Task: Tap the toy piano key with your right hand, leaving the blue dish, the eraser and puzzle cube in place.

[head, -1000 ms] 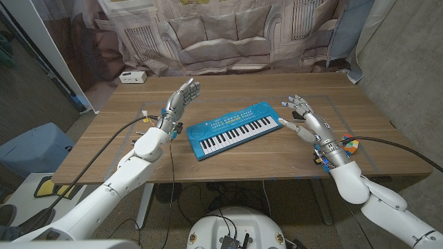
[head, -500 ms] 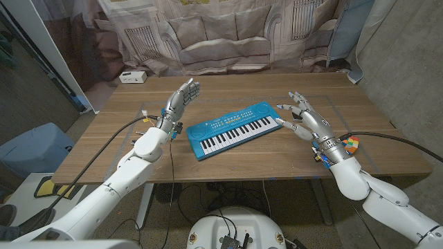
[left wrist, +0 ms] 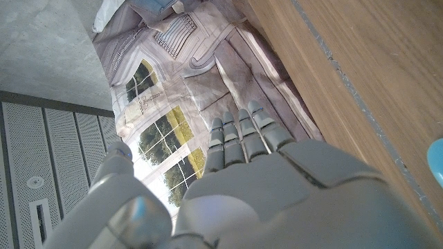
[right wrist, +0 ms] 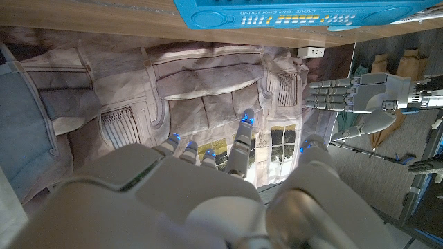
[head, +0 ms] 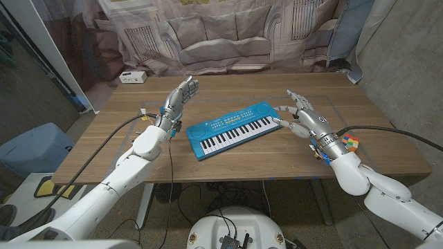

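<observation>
Printed curtain hangs behind the wooden table (head: pixel 228 160), where the blue toy piano (head: pixel 232 128) lies slanted at the middle. At its right end the right hand (head: pixel 304 119) reaches in empty, fingers spread, one fingertip well above the last keys, probably lining up the tap. Left hand (head: pixel 179 98) stands upright left of the piano, fingers straight and together, seemingly kept clear. A puzzle cube (head: pixel 349 143) shows beside the right wrist.

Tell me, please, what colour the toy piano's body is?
The toy piano has a bright blue body with white and black keys, which shows best in the head view.
</observation>
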